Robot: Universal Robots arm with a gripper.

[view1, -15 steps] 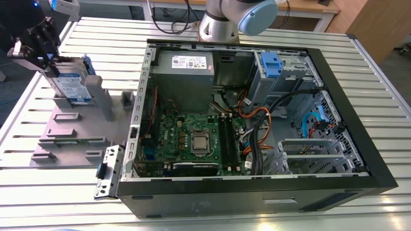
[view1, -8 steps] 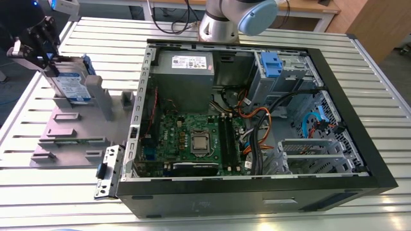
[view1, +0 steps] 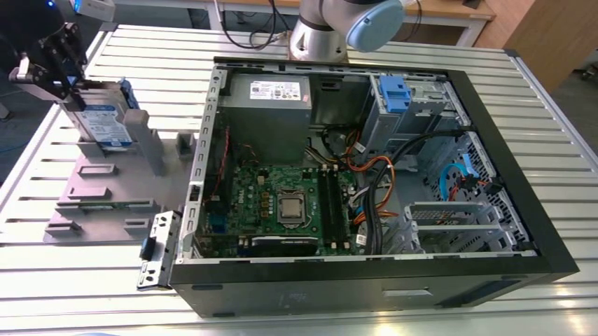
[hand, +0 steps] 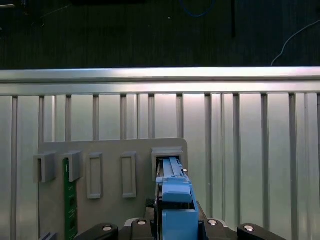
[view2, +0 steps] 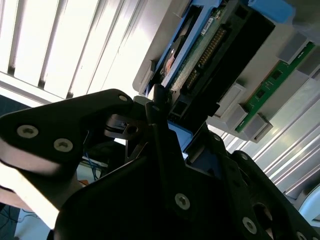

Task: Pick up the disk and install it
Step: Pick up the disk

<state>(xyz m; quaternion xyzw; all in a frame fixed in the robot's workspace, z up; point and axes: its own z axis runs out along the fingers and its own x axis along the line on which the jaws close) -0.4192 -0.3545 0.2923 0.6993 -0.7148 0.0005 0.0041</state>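
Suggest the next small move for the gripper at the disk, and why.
Probably a short, straight lift. The gripper sits at the top of the disk, which stands upright with its lower end apparently in a slot of the grey fixture; a sideways pull could jam it.

silver metal disk with blue plastic rails (view1: 103,117) stands on edge in the grey plastic fixture plate (view1: 103,199). its lower edge is hidden in the slot and its top end is hidden behind the black gripper (view1: 67,82). label print too small to read. grey-and-blue robot arm (view1: 341,28) is cut off at the exterior view's top edge, so the link from base to gripper is out of frame. in the first wrist view the disk and the green memory strip (hand: 70,200) both run out of frame. in the second wrist view the dark gripper housing is sharp and covers the disk's near end.
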